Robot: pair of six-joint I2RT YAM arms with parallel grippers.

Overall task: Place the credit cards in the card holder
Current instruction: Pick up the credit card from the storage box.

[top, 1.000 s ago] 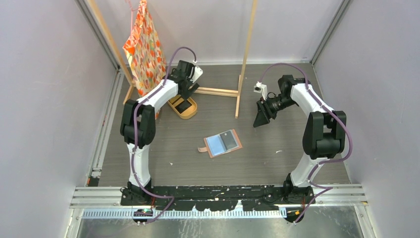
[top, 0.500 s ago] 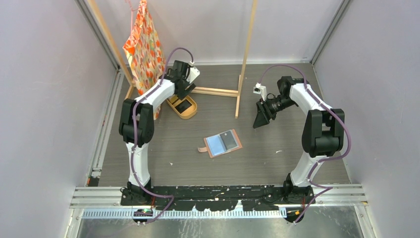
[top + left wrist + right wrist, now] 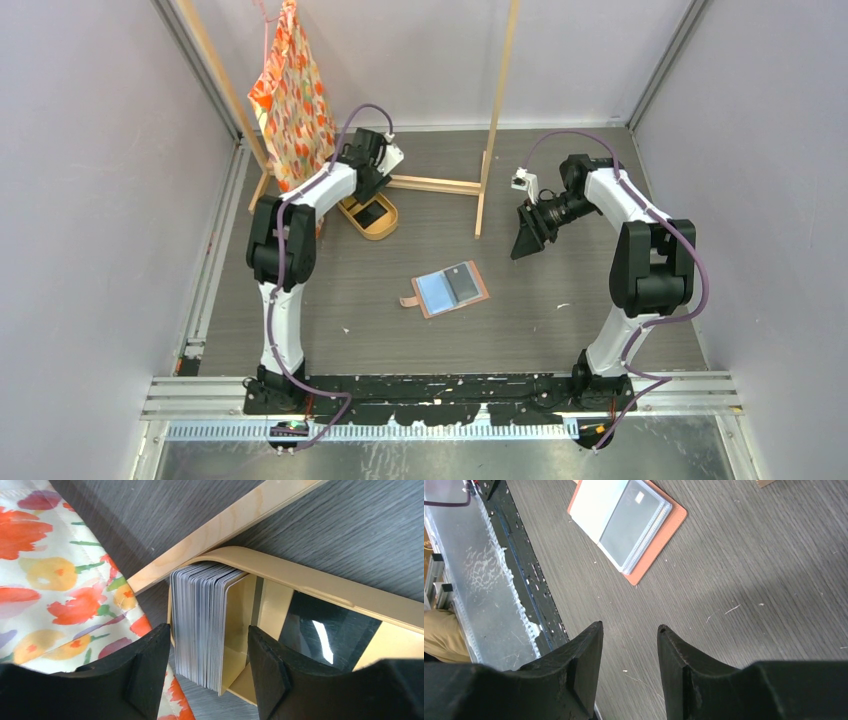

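Left end effector, jaws apart, straddles the upright credit cards in the tray, 11 o'clock of the card holder, so I can pinch one.

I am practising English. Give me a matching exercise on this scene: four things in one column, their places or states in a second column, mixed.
1. card holder
2. credit cards
3. floral bag
4. right hand

a. hanging, back left
b. standing on edge in the tan tray
c. lying open, middle of the table
d. open, holding nothing

Pairs: 1-c, 2-b, 3-a, 4-d
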